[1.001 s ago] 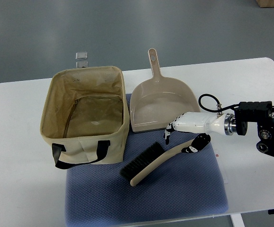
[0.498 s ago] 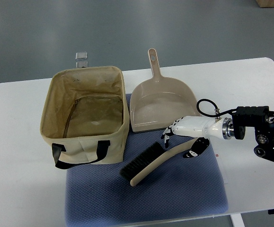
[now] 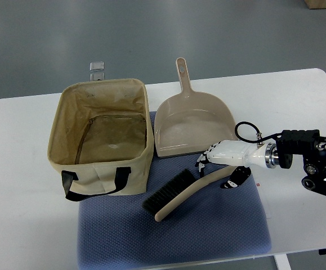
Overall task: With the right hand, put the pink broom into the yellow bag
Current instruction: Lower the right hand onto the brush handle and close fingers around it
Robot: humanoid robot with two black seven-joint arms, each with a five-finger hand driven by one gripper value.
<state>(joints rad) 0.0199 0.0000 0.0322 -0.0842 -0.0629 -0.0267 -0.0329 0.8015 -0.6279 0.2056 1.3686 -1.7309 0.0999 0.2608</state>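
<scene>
Broom (image 3: 179, 194), curved beige plastic with dark bristles, lies on quilted blue mat (image 3: 208, 236); right hand (image 3: 224, 163) fingers spread over its handle.

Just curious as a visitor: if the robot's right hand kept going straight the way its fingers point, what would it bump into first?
Probably the broom: the right hand points left, over its handle. Height is unclear.

No readable text, labels or numbers anywhere.
</scene>
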